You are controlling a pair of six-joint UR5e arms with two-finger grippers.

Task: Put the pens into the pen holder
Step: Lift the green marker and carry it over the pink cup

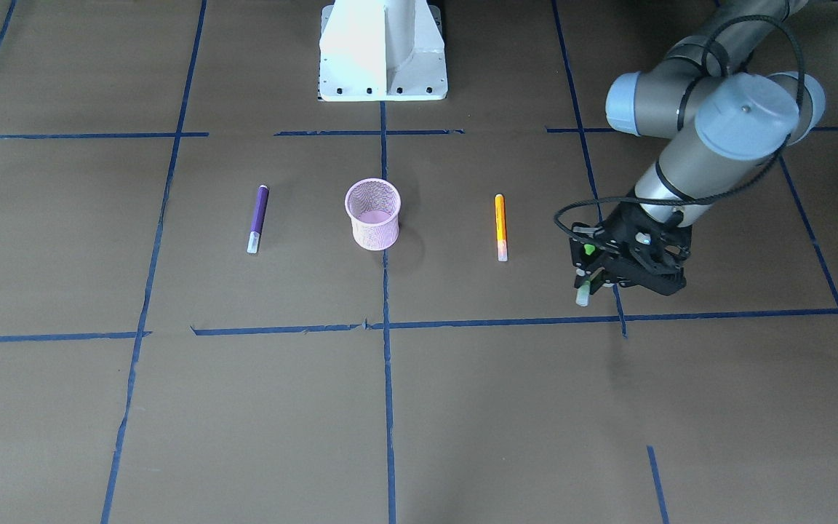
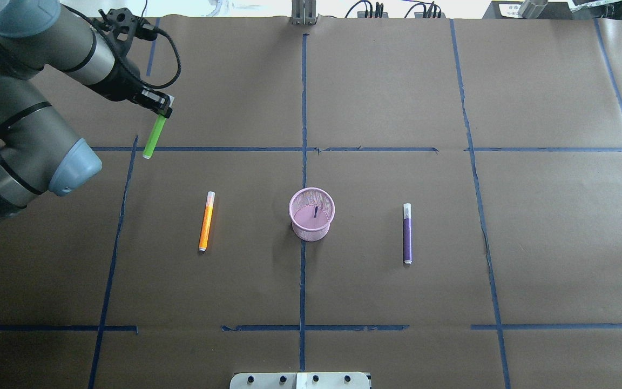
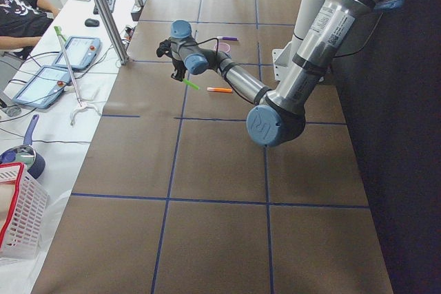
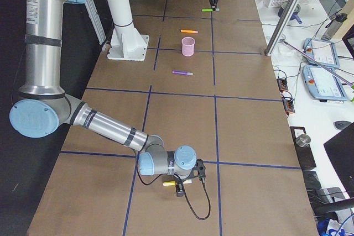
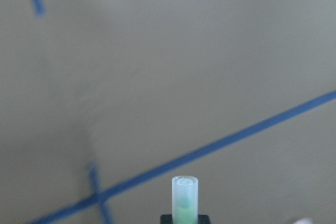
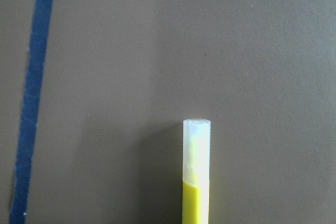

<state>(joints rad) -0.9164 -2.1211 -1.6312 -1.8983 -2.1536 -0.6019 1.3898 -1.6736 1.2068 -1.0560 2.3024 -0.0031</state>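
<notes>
The pink mesh pen holder (image 1: 373,215) (image 2: 311,213) stands upright at the table's middle. On the paper beside it lie an orange pen (image 1: 500,225) (image 2: 206,221) towards my left and a purple pen (image 1: 257,217) (image 2: 407,233) towards my right. My left gripper (image 2: 164,111) (image 1: 597,271) is shut on a green pen (image 2: 154,135) (image 5: 185,198), held tilted above the table, far left of the holder. A yellow pen (image 6: 197,177) (image 4: 169,183) lies under my right gripper (image 4: 178,183) at the table's right end; those fingers are wide open.
The white robot base (image 1: 382,51) sits at the table's near edge behind the holder. Blue tape lines (image 2: 304,108) cross the brown paper. Off the table's far side are tablets (image 3: 41,84), a white basket (image 3: 17,211) and a seated person (image 3: 17,5).
</notes>
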